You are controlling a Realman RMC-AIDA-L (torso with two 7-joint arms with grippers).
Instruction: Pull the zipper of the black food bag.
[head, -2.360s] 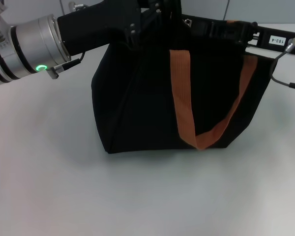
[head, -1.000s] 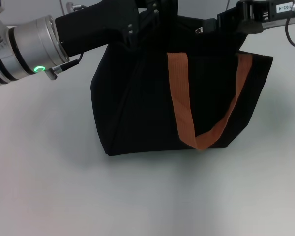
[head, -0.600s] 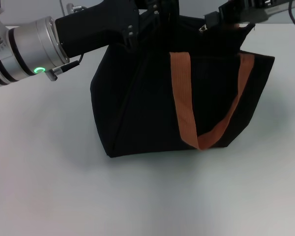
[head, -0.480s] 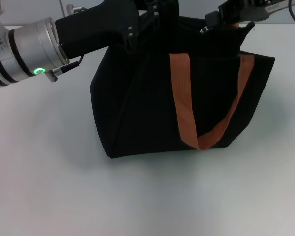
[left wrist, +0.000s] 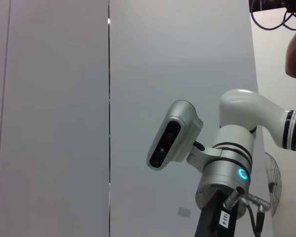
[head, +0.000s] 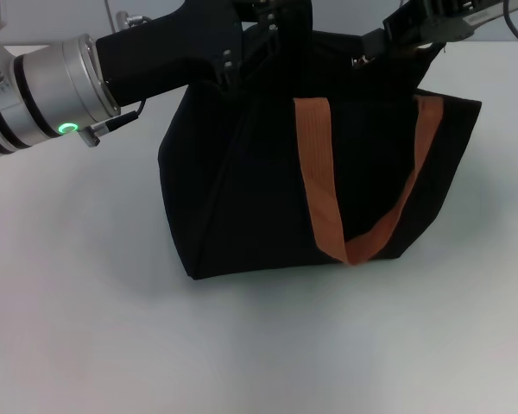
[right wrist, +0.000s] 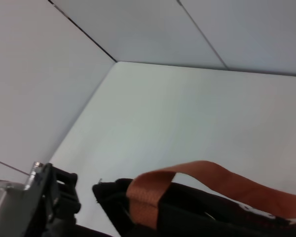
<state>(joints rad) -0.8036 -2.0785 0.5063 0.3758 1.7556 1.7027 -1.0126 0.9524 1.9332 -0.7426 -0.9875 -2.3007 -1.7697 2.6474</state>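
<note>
The right tool (head: 369,45) sat at the zipper (head: 359,61) on the black food bag (head: 242,190), whose top edge ran leftward toward the left tool (head: 272,26); both tools were nearly closed.

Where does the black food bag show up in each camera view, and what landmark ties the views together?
Head view: the black food bag stands mid-table, filling the centre.
Left wrist view: not in it.
Right wrist view: only its top edge along the bottom.
Shared landmark: the orange strap, seen also in the right wrist view.

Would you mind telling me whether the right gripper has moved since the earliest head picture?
Yes. The right gripper has moved away from the left gripper along the black food bag's top edge, clear of its right corner.
</note>
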